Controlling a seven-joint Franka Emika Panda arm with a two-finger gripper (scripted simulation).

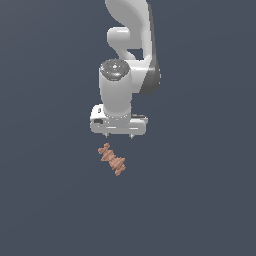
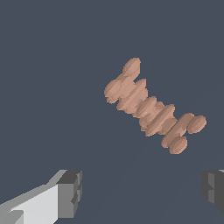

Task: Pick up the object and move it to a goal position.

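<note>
The hand (image 1: 119, 136) hangs with its fingers (image 2: 70, 192) spread wide and nothing between them. The object (image 1: 112, 159), a small reddish-brown ridged piece, lies on the dark counter (image 1: 45, 200) just in front of the hand, apart from it, slanting from the exterior view's left toward its right.
</note>
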